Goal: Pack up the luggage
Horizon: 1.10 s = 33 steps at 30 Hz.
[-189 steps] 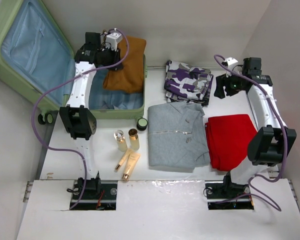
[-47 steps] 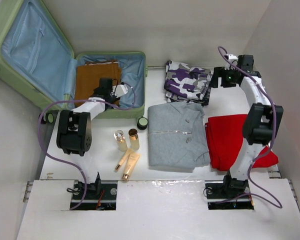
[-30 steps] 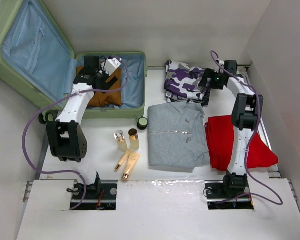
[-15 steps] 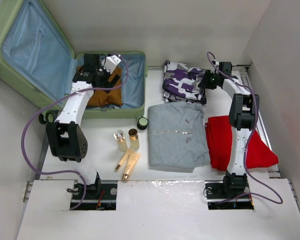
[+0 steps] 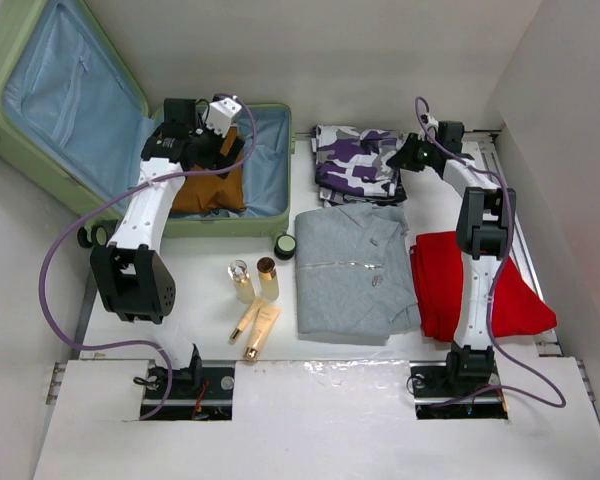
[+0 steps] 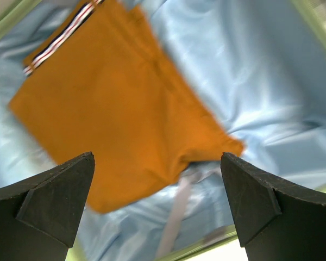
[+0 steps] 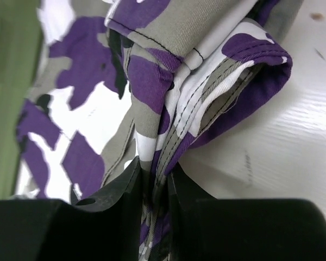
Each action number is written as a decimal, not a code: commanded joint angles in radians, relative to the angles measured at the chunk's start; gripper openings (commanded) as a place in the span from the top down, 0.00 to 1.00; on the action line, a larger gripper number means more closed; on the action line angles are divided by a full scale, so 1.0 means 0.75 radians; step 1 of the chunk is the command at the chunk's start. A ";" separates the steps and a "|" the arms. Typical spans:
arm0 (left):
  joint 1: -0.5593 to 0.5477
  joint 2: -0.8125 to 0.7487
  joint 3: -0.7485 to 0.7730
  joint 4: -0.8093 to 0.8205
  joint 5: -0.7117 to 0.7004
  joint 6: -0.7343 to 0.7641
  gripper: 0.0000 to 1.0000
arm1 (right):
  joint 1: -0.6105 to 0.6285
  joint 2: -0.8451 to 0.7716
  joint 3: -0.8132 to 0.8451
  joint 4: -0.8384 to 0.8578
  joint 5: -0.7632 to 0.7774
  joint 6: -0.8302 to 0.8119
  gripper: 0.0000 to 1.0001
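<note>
Jaws of the left gripper (image 5: pixel 228 148) stand wide apart with nothing between them, while those of the right gripper (image 5: pixel 400 158) are pinched on the right edge of the camouflage garment (image 5: pixel 352 160). So it looks from above, where the luggage (image 5: pixel 235 229) lies open at the far left of the table (image 5: pixel 430 205) with an orange garment (image 5: pixel 205 190) in its base. We think two things could go wrong here. The left gripper hangs over the same base where the camouflage garment should go, so the two arms may meet. The garment may also drag over the collar of the grey shirt (image 5: pixel 352 270) just beside it and pull it out of shape. From the left wrist we see the orange garment (image 6: pixel 114 103) on the blue lining (image 6: pixel 250 65) below the empty fingers (image 6: pixel 60 190), a little crumpled at one corner. From the right wrist, the black fingers (image 7: pixel 125 190) hold only a thin bunch of the folded layers (image 7: pixel 152 65). We fear that the other layers will fall open on lifting, or that the cloth will slip out. Compared with half a second earlier, the camouflage garment has moved to the left, toward the luggage, and its shape is more gathered. A second ago the right gripper was not yet closed on it. The orange garment, which was hanging from the left gripper some seconds ago, now lies in the luggage, and the left gripper has risen off it.
</note>
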 commanded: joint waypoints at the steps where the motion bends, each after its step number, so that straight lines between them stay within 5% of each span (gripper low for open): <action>1: -0.044 0.018 0.080 -0.011 0.181 -0.112 0.00 | 0.035 -0.180 0.100 0.205 -0.171 0.068 1.00; 11: -0.136 0.056 0.117 -0.011 0.226 -0.164 0.00 | 0.060 -0.424 0.131 0.217 -0.106 0.080 1.00; 26: -0.136 -0.038 -0.024 0.026 0.065 -0.188 0.00 | 0.123 -0.624 0.049 0.203 0.148 0.031 1.00; 33: -0.093 -0.077 -0.086 0.065 -0.044 -0.264 0.00 | 0.235 -0.738 0.174 0.086 0.322 -0.122 1.00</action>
